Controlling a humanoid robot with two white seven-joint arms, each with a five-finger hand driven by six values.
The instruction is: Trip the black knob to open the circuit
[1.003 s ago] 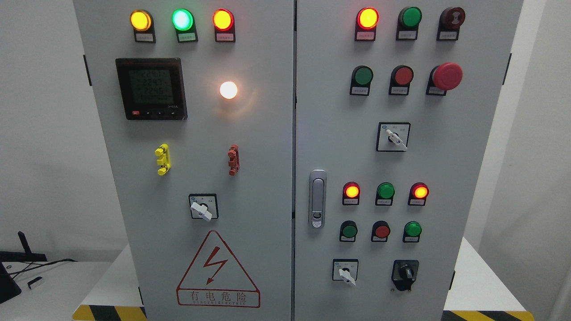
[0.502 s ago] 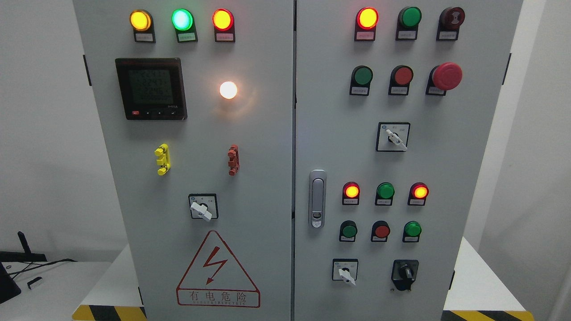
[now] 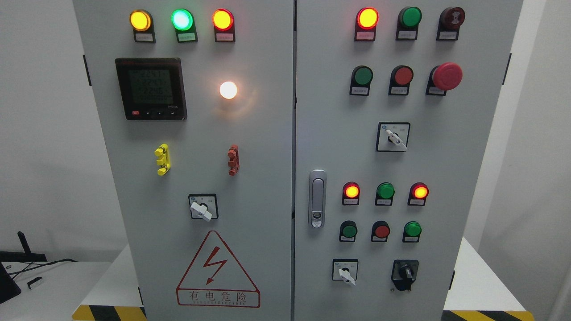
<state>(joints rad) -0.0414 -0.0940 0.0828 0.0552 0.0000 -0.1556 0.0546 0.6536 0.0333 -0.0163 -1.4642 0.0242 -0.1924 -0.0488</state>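
Now, head view: a grey cabinet (image 3: 250, 147) with two doors is filling the frame.
Black knob: it is sitting at the lower right of the right door (image 3: 405, 272), just right of a small white switch (image 3: 345, 273), with nothing touching it.
Hands: neither robot hand is showing, so I cannot tell how the fingers are standing.
Writing: a red warning triangle (image 3: 217, 267) on the left door is carrying a lightning bolt and the characters 有电危险; the smaller line under them is too small to read.
Meter: a black screen (image 3: 151, 88) is showing green digits, too blurred to read.
Lamp labels: the small tags under the lamps are staying unreadable.
Lights: a white lamp (image 3: 228, 90) is glowing beside the meter.
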